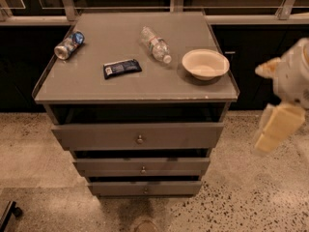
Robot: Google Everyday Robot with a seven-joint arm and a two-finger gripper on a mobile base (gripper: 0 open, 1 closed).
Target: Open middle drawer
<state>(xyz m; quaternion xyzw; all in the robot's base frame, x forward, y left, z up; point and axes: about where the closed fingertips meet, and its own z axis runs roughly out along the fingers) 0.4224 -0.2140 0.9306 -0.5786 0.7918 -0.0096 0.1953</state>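
Right of the grey middle drawer (pixel 106 166) (round knob (pixel 143 169)): cream end effector (pixel 276 128), grip unclear.

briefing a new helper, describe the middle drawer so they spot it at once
Beside the gripper at the picture's right stands a grey cabinet holding a bowl; three drawers stack down its front. The middle drawer is the second one, a shallow panel with a small round knob, under the much taller top drawer and above the smaller-looking bottom drawer.
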